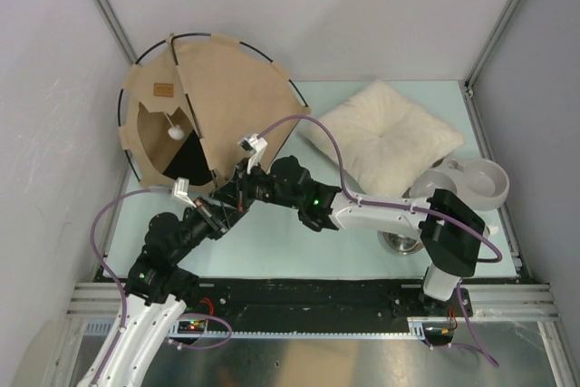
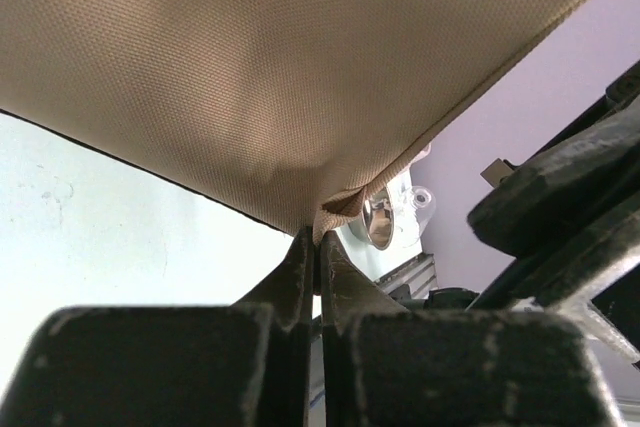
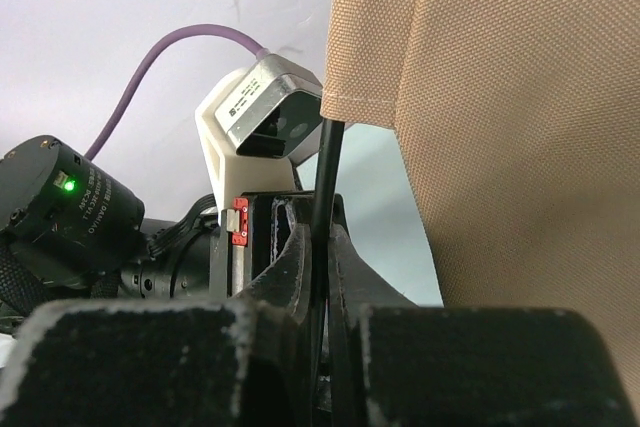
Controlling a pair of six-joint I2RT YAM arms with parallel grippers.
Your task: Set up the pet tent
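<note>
Broadly, the scene: a tan canvas pet tent (image 1: 217, 88) is sitting at the far left of a pale worktop (image 1: 272, 242), with two robot arms reaching in to its near corner.
Tent position: it is resting against the left wall, its rounded doorway facing the near left.
Tent details: a white pom-pom (image 1: 176, 132) is hanging in the doorway, a small brown label (image 1: 162, 90) is showing above it, and a dark floor (image 1: 188, 160) is lying inside.
Other things: a fluffy cream pillow (image 1: 381, 138) is lying to the right of the tent and apart from it, and pet bowls (image 1: 471, 183) are sitting at the right edge.
Progress: the tent is looking largely raised, with its thin black poles arching round the cloth and the doorway gaping open.
Left to do: judging by the slant, the near panel is probably needing to be pulled taut and the pole end seated; the pillow is lying outside the tent.
Left arm (image 1: 172, 242): it is coming in from the near left to the tent's lower corner.
Left jaws: they are closing tight on the hem of the tan cloth (image 2: 280, 67), pinching a small fold at its lowest point.
Right arm (image 1: 381, 215): it is stretching across from the right to the same corner.
Right jaws: they are clamping shut on a thin black pole (image 3: 325, 167), just below where it is entering the stitched edge of the cloth.
</note>
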